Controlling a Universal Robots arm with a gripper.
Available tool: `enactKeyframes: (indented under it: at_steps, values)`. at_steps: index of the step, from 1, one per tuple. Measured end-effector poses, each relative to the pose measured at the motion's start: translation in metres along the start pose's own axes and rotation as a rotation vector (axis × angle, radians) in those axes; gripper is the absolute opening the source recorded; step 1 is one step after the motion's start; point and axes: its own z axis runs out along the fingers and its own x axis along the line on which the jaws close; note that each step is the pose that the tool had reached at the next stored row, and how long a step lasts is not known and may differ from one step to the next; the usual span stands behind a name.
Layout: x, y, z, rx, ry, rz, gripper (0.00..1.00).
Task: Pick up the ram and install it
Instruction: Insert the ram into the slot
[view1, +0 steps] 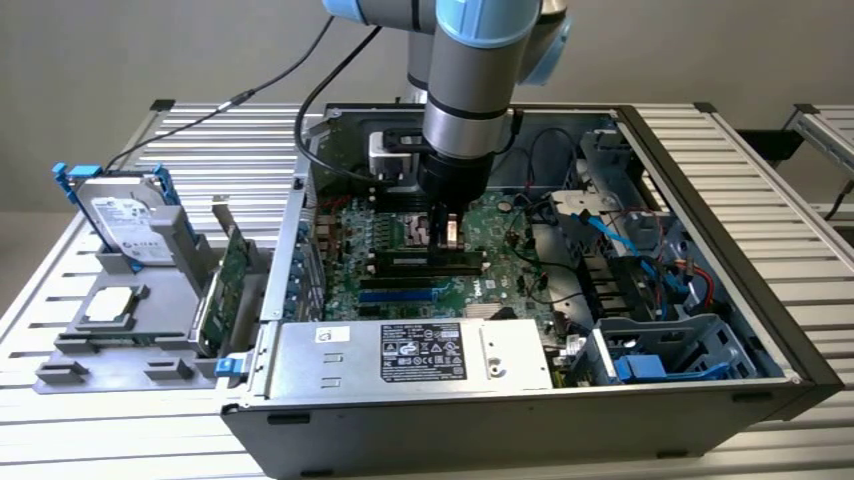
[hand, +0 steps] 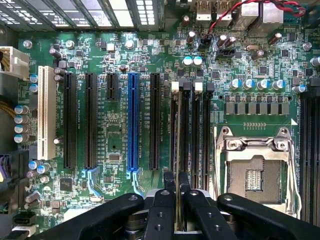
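Nearest me, one open computer case (view1: 514, 430) lies on the slatted bench (view1: 80, 435), with one silver power supply (view1: 340, 370) along its near side, a large label on top. Just to the exterior view's right of that sits one drive cage (view1: 727, 350) with a blue latch. At the exterior view's left, beside the case, one grey holder (view1: 154, 372) carries two tall things: one silver hard drive (view1: 130, 222) with blue rails, and one green expansion card (view1: 220, 295), standing on edge.

Further in is one green motherboard (hand: 117, 120). I count one cream slot (hand: 47, 112), one blue slot (hand: 133, 120), three long black slots (hand: 155, 120) and one short black one. Next to the single processor socket (hand: 255, 175) runs a bank of four memory slots (hand: 195, 130), with two white latches at one end.

Over that bank hangs the one gripper (hand: 178, 182), its two fingers (hand: 170, 181) closed on the ram (hand: 177, 145). The single stick shows edge-on, in line with the bank's outermost slot on the side away from the socket; whether it is seated, I can't tell. Above and beyond rises one grey-and-blue arm (view1: 467, 90), before a plain wall (view1: 694, 50).
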Motion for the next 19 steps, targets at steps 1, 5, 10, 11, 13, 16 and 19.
enactKeyframes:
  at_steps: [1,5,10,11,13,16,19]
  values:
    - [0.0,0.0,0.0,0.0,0.0009,0.0,0.14]
    - [0.0,0.0,0.0003,0.0,0.0034,0.0,0.14]
    - [0.0,0.0,0.0012,0.0,0.0056,0.0,0.14]
    - [0.0,0.0,0.0016,0.0001,0.0062,0.0,0.14]
    - [0.0,0.0001,0.0028,0.0,0.0078,0.0,0.14]
    - [-0.0001,0.0003,0.0046,0.0,0.0106,0.001,0.14]
    - [-0.0003,0.0006,0.0056,0.0,0.0139,0.001,0.14]
